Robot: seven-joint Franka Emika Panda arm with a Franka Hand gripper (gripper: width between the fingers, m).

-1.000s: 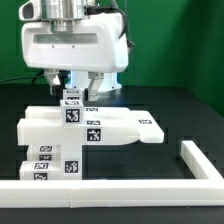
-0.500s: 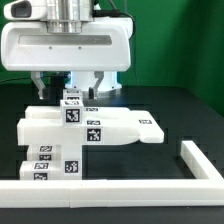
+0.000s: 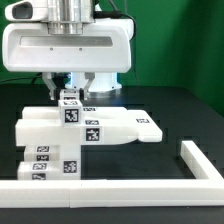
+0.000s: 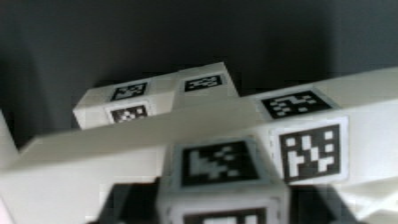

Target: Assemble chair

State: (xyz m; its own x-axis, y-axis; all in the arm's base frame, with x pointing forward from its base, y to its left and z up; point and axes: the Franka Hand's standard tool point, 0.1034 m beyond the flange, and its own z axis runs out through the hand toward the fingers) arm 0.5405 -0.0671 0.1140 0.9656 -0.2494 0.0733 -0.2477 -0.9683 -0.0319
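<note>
A: On the black surface [image 3: 180, 110], where is the chair?

B: The chair [image 3: 95, 128] lies just behind the white rail [image 3: 150, 185], as the exterior view shows it: a flat seat panel [image 3: 120, 125] with tags on top, and tagged pieces [image 3: 50, 160] beneath it, holding it up.

A: And the arm?

B: The gripper [image 3: 72, 92] hangs low over the back edge of the panel, well away from the rail. A small tagged cube-ended leg [image 3: 70, 103] stands upright there, between the fingers.

A: Are the jaws closed on it?

B: They stand close beside the leg, but whether they press on it cannot be told. In the wrist view the leg [image 4: 222, 170] fills the foreground, with the panel [image 4: 107, 150] behind it.
</note>
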